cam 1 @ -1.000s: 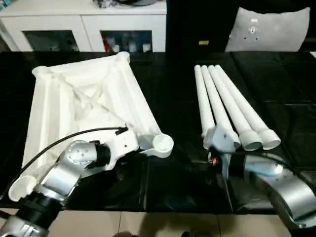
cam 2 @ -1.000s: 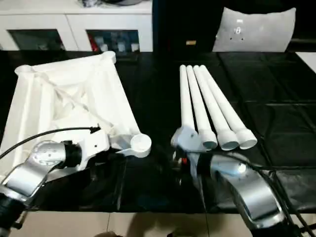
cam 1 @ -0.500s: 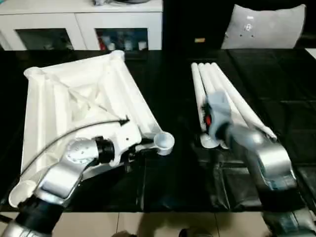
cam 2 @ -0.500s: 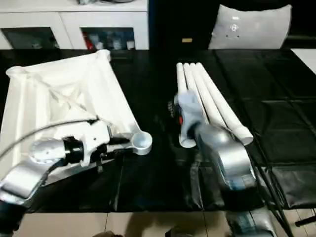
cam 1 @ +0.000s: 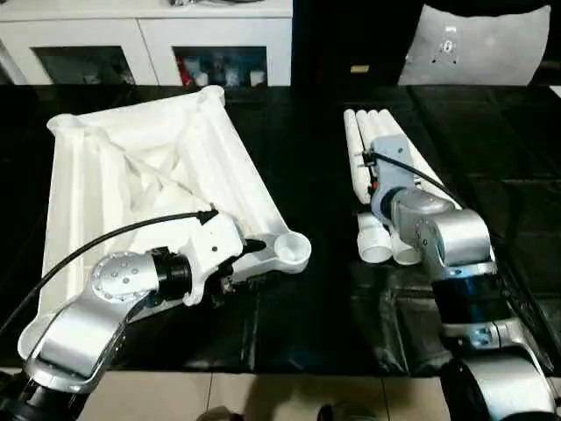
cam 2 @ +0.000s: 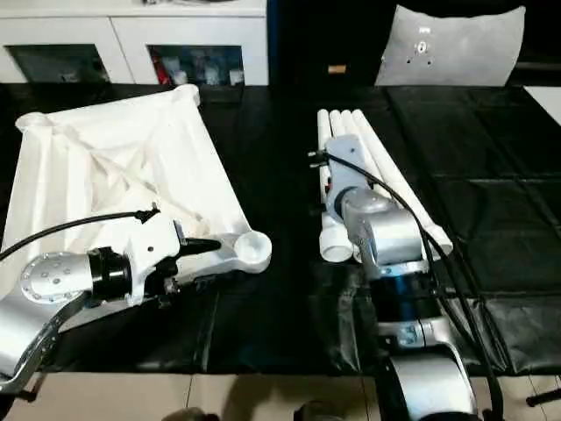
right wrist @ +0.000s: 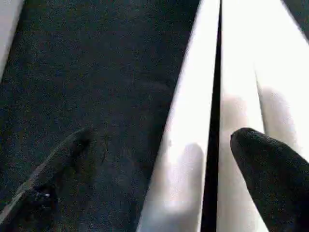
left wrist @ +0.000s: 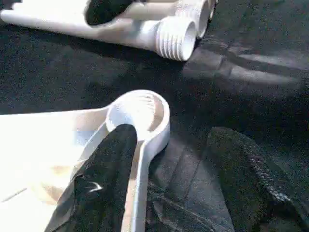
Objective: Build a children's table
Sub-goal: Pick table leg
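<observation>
The children's table lies in parts on a black cloth. Its white top (cam 1: 131,175) rests upside down on the left, ribs up, with a round corner socket (cam 1: 291,250) nearest the middle. My left gripper (left wrist: 174,133) is open at that socket: one finger (left wrist: 106,174) lies over the top's rim and the other (left wrist: 251,174) over the cloth. Several white legs (cam 2: 386,158) lie side by side on the right, threaded ends (left wrist: 176,36) toward me. My right gripper (right wrist: 164,135) hovers open over the legs, with the leftmost leg (right wrist: 193,121) between its fingers.
A white cabinet (cam 1: 149,35) with glass doors stands behind the table. A pale grey cushion-like object (cam 1: 482,44) sits at the back right. The black cloth (cam 1: 316,307) runs to the table's near edge, with tiled floor (cam 1: 263,395) below.
My left gripper has opened at the corner socket. My right arm has moved forward from the legs' near ends to above them, staying open.
</observation>
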